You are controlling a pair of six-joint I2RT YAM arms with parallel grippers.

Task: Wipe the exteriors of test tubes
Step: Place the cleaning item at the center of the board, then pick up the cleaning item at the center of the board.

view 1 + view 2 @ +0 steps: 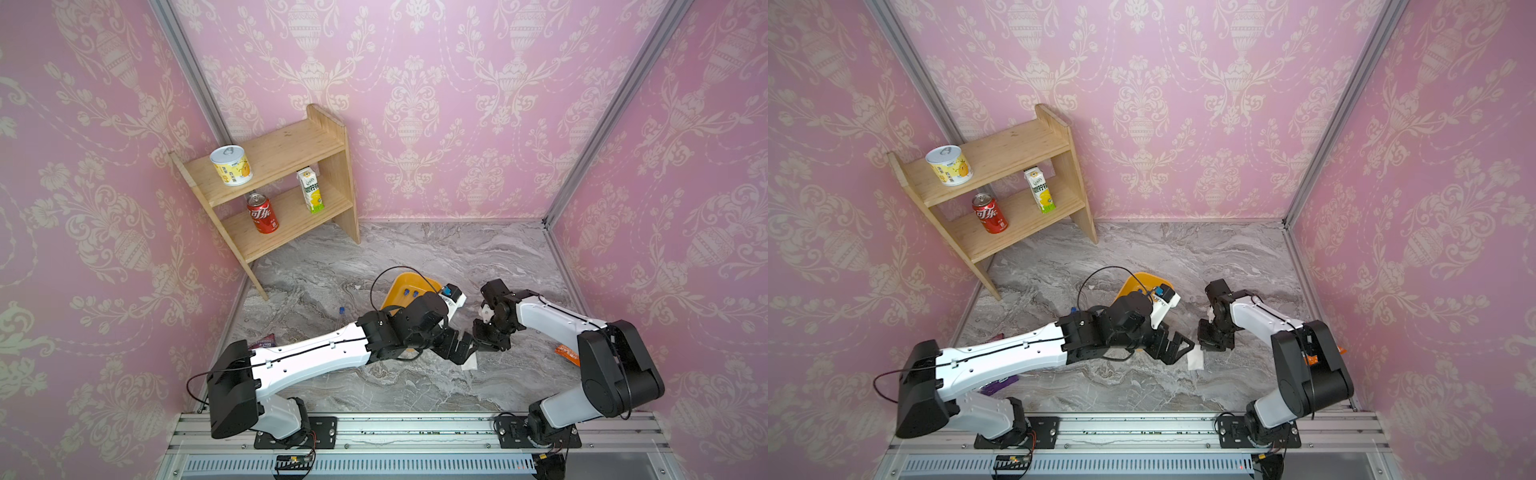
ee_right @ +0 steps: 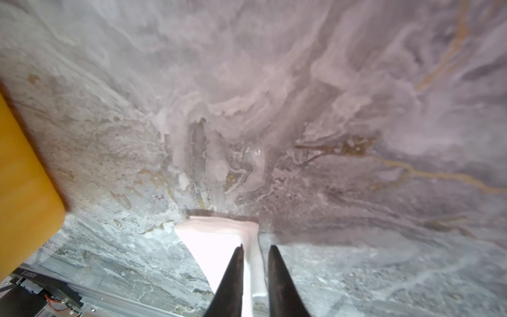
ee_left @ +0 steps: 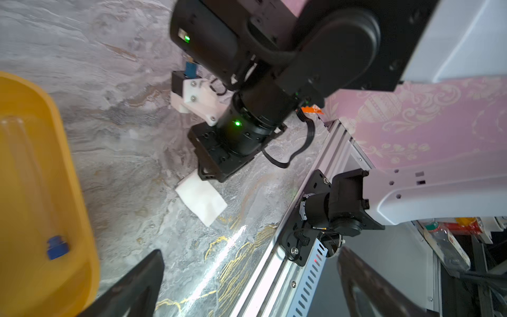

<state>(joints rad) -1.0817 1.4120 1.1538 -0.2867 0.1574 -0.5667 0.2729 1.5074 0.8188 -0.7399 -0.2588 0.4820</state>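
Pad: the white rectangular wiping pad (image 3: 201, 200) lies on the grey marble tabletop (image 1: 415, 249), near the middle of its front edge.
Right claw: the right gripper (image 2: 255, 247) is tipped down onto the pad, its jaws narrowly apart with a fold of pad between them. Whether it is pinching or letting go cannot be told.
Left claw: the left gripper (image 3: 251, 251) is released, jaws spread wide and empty, high above the tabletop.
Tubes: two blue caps of the clear test tubes (image 1: 409, 292) show in the yellow plastic tray (image 1: 395, 286) mid-table; another tube (image 1: 341, 311) lies loose toward the left edge.
Step in hand: probably securing the pad. A deep bite on a doubled fold would leave enough free cloth to wrap a tube, and lifting straight up avoids dragging it.
Hard to see: the left arm covers most of the tray in both top views, so the tube count is uncertain. The tube bodies nearly vanish against the marble.
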